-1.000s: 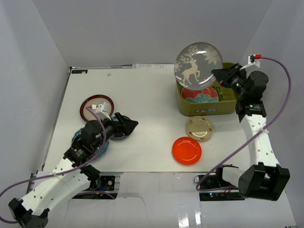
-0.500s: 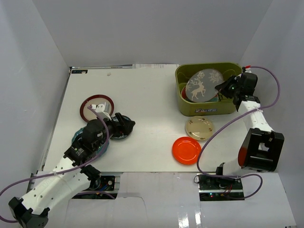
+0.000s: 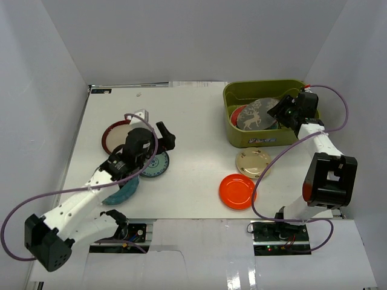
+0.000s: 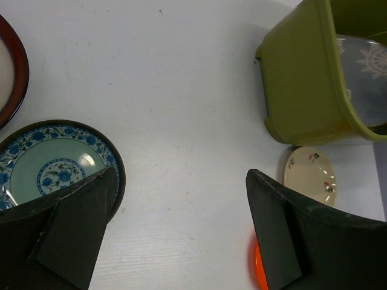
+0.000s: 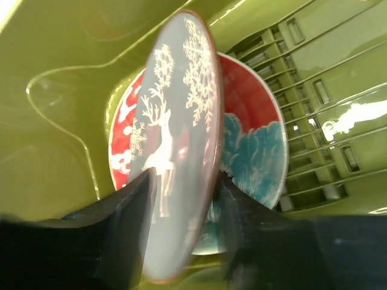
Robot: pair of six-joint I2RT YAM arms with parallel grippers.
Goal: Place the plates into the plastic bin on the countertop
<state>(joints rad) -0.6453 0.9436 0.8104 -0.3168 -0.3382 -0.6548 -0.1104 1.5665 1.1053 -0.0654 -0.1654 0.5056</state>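
over on the left, the left gripper (image 3: pixel 154 125) has turned and shifted over the countertop (image 3: pixel 193 121) from where it crouched a second ago, and its jaws gape as wide as they go with nothing between them. the small blue-green plate (image 3: pixel 155 164) it was covering now lies bare just below it, with the maroon-rimmed plate (image 3: pixel 112 136) beside and the teal plate (image 3: pixel 122 194) half hidden under the arm. in the middle, the cream plate (image 3: pixel 254 163) and the orange plate (image 3: pixel 237 191) sit untouched. on the right comes the real change: the grey plate (image 3: pixel 257 115), held high over the plastic bin (image 3: pixel 233 132) a second ago, is now down inside it, tilted on edge against the red floral plate (image 5: pixel 257 136). the right gripper (image 5: pixel 187 178) straddles its rim with jaws parted, and i cannot tell whether they pinch it yet or have let go. by my reckoning that makes two plates binned and five left out.
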